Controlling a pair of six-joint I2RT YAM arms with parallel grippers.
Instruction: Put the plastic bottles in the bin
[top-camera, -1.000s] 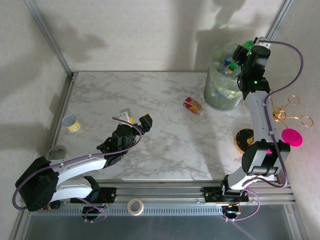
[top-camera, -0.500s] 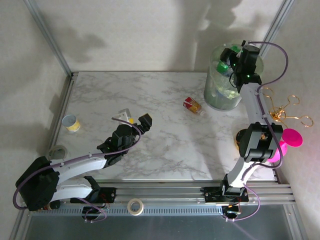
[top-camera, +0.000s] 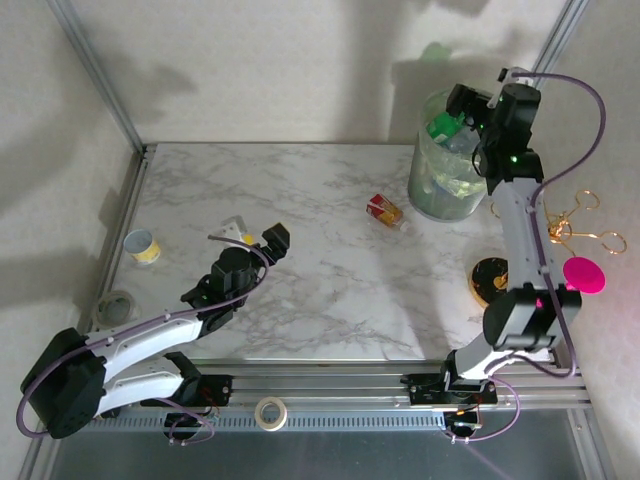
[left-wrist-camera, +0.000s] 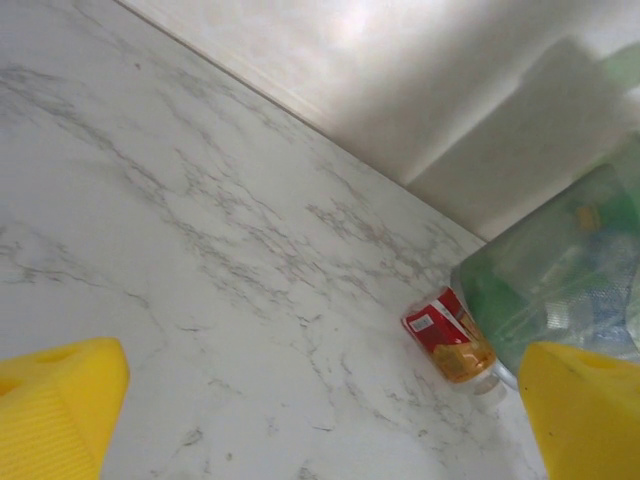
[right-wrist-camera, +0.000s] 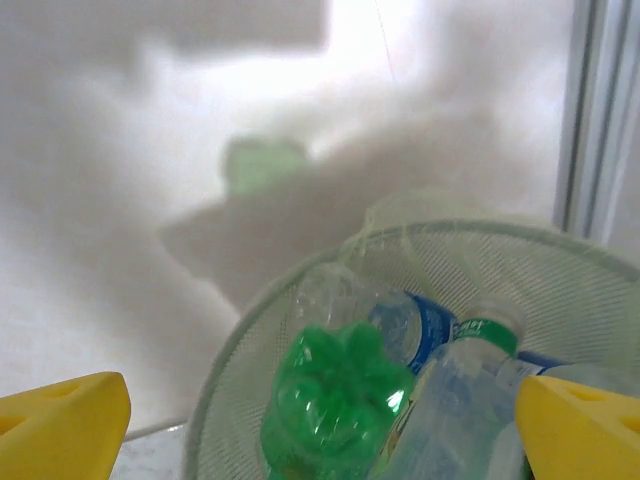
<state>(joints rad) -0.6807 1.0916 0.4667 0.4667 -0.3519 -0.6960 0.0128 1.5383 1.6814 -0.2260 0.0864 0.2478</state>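
**Above the bin, the right jaws hang wide over a green bottle**

At the bottom edge of the top view, a pale tape roll (top-camera: 268, 411) lies on the rail between the two arm bases. Just above it, the left arm (top-camera: 160, 335) reaches diagonally over the marble worktop (top-camera: 330, 300) toward centre-left. The left jaws stand wide open with nothing between them. In the left wrist view their yellow pads (left-wrist-camera: 55, 400) sit in the two lower corners.

By the worktop's left edge lies a grey tape roll (top-camera: 116, 305), with a yellow-banded cup (top-camera: 143, 246) upright a little farther back. At the right edge, a black-and-gold disc (top-camera: 490, 280), a pink disc (top-camera: 585, 274) and gold wire shapes (top-camera: 575, 225) lie beside the right arm (top-camera: 520, 215).

Farther back, right of centre, one red-labelled bottle (top-camera: 386, 211) (left-wrist-camera: 450, 335) lies on its side on the worktop, just beside the base of the bin (top-camera: 440, 195) (left-wrist-camera: 560, 260).

The bin (right-wrist-camera: 560, 270) stands at the upper right, on the worktop's far corner. The right arm rises to its rim. The right jaws are spread wide and grip nothing. Below them a green bottle (top-camera: 443, 125) (right-wrist-camera: 335, 395) lies on top of clear blue-labelled bottles (right-wrist-camera: 415, 325) inside the bin.
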